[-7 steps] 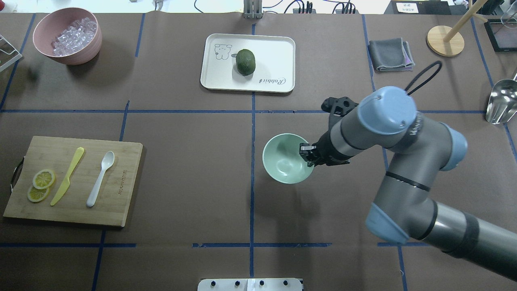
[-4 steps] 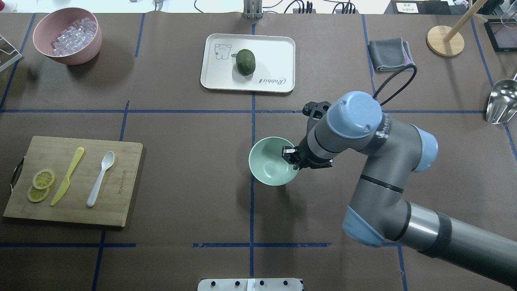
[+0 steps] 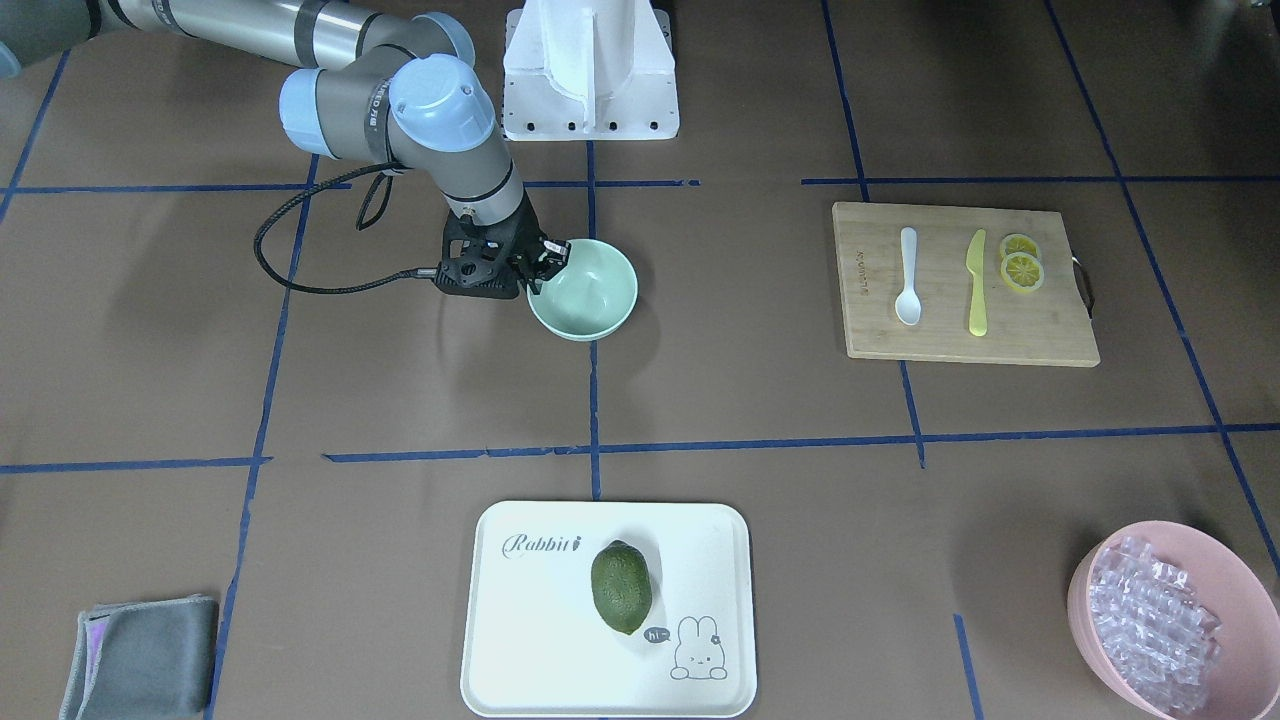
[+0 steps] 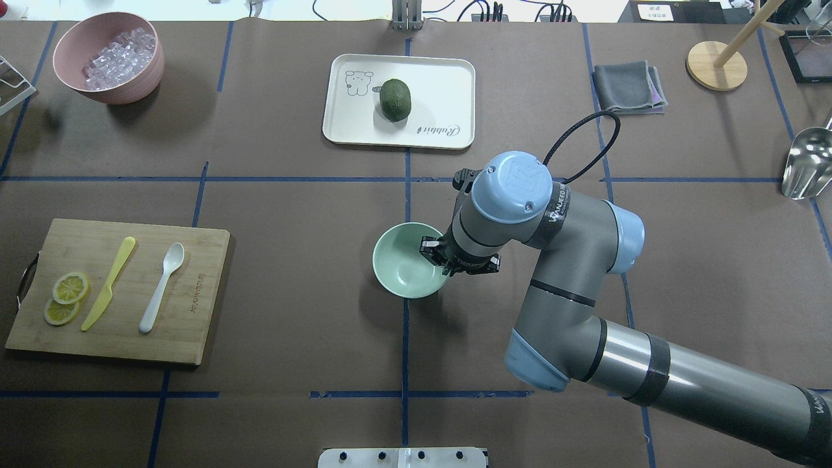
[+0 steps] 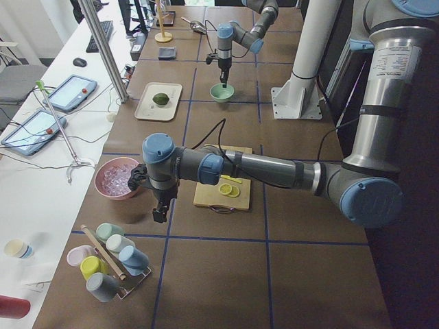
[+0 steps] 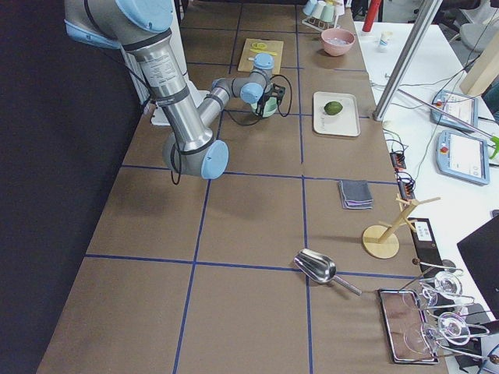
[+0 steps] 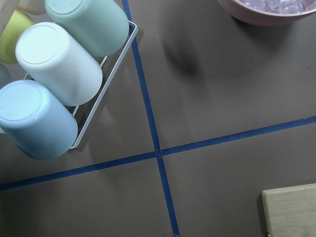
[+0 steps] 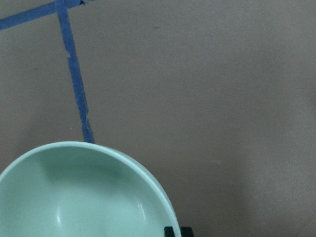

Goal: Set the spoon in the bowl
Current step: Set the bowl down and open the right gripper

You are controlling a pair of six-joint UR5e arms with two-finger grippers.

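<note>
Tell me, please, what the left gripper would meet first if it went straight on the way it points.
Probably the table, near the blue tape cross. The left gripper points down, beside the cup rack.

Bowl (image 4: 390, 263) is in the middle of the desk (image 4: 292, 214), over the centre tape line. Right claw (image 4: 431, 249) is at its right rim. Board (image 4: 195, 305) lies on the left, near side. On it, left to right: lemon slices (image 4: 70, 287), knife (image 4: 109, 283), spoon (image 4: 161, 286), knife and spoon side by side, not touching. Spoon is well apart from bowl. Tray (image 4: 448, 78) lies behind the bowl, fruit (image 4: 395, 99) on it. Cube bowl (image 4: 110, 91) is in the far left corner. Cloth (image 4: 627, 86) lies far right, stand base (image 4: 715, 65) to its right, scoop (image 4: 809, 162) at the right edge. Left claw (image 5: 158, 216) hangs past the board's left, between cube bowl and cup rack (image 5: 110, 264).
</note>
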